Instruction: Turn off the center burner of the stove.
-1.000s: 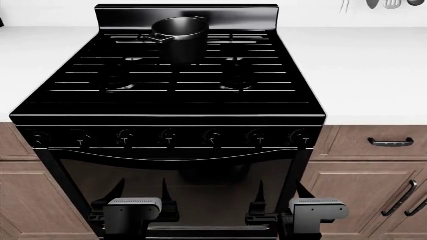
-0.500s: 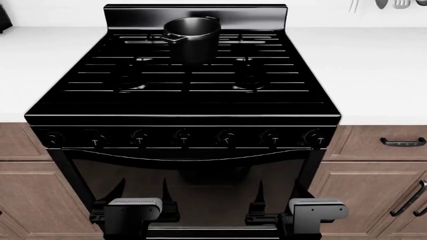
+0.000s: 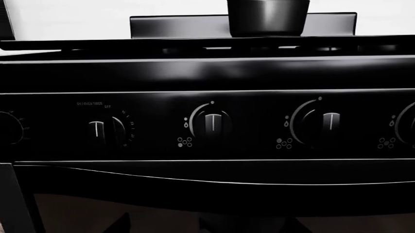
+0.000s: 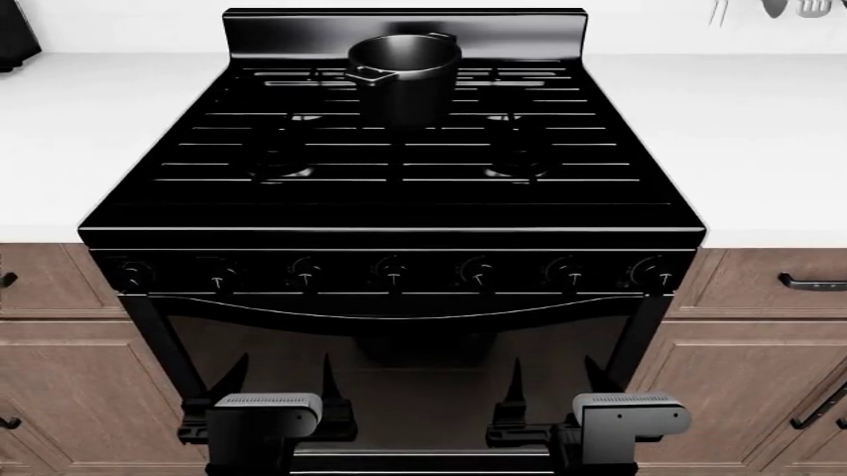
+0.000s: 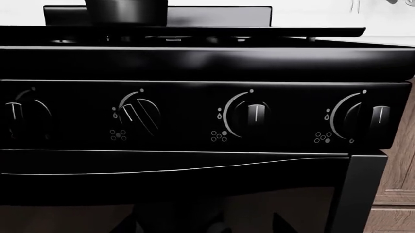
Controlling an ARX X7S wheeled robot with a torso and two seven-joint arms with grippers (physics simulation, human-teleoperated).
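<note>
Seven knobs run in a row along the front panel of the stove (image 4: 392,188), which fills the middle of my head view, set between brown wooden cabinets (image 4: 60,377) under a white countertop (image 4: 741,129). One dark pot (image 4: 404,74) sits on the black grates at the rear centre, just in front of the raised back panel; nothing stands between my arms and the knob row.

Both arms hang low in front of the oven door (image 4: 397,367), well below the knobs. Left gripper (image 4: 282,389) and right gripper (image 4: 549,389) each have their fingers spread apart, holding nothing, touching nothing.

Left wrist view shows what the head view cannot resolve: a knob with small printed lettering and tick marks (image 3: 104,132), then two knobs (image 3: 211,124) with pointers upright and burner-dot symbols beside them.

Right wrist view: one knob (image 5: 137,114) has its pointer tilted off vertical, while the knobs beside it (image 5: 254,115) stand upright. The stove's right edge and cabinet wood (image 5: 395,184) appear here too.

Utensils (image 4: 775,10) hang on the wall at the far right; a dark object sits at the far left on the counter, too cropped to identify.
</note>
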